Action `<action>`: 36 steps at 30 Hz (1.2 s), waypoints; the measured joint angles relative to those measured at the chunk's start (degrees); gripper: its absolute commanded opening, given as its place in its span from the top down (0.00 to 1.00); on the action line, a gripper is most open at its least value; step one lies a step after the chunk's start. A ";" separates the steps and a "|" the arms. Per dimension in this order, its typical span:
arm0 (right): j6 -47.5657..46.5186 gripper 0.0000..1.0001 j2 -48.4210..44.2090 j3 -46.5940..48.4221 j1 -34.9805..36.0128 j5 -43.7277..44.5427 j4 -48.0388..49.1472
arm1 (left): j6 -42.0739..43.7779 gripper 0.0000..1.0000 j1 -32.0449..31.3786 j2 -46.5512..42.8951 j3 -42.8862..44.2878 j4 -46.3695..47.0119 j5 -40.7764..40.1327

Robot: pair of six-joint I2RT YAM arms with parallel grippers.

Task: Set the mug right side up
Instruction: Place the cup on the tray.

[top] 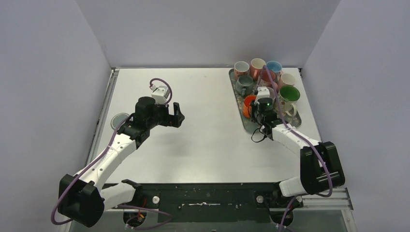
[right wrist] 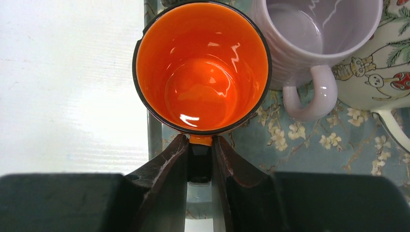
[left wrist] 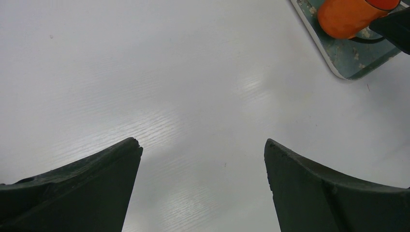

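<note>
An orange mug [right wrist: 202, 67] with a black rim stands upright, mouth up, at the left edge of a floral tray [right wrist: 309, 145]. My right gripper [right wrist: 200, 142] is shut on its handle from the near side. The mug also shows in the top view [top: 249, 105] and in the left wrist view [left wrist: 345, 17]. My left gripper [left wrist: 203, 147] is open and empty, hovering over bare white table in mid-field, left of the tray; it shows in the top view [top: 178, 115].
The tray [top: 245, 122] at the back right holds several other upright mugs: a lilac one [right wrist: 314, 34] right beside the orange mug, a patterned white one [right wrist: 382, 77], a green-lined one [top: 289, 93]. A round grey disc [top: 119, 119] sits at the table's left edge.
</note>
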 measured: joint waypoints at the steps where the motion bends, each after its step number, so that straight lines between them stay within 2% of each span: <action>1: -0.31 1.00 0.31 0.00 0.00 0.04 0.72 | -0.02 0.03 -0.04 0.00 0.00 0.00 -0.11; 10: -1.60 0.99 3.69 -0.42 0.00 0.17 5.68 | 0.00 0.03 -0.15 0.00 0.00 -0.22 -1.11; 16: -1.62 0.90 5.44 -0.42 0.00 0.15 7.56 | 0.17 0.03 -0.15 -0.13 0.00 -0.46 -2.12; 25: -1.77 0.82 6.23 -0.42 0.00 0.39 9.09 | 1.25 0.03 -0.15 -0.28 0.00 -1.44 -3.80; 36: -1.57 0.82 7.02 -0.42 0.00 0.61 10.16 | 2.64 0.03 -0.15 -2.82 -0.35 -1.49 -5.68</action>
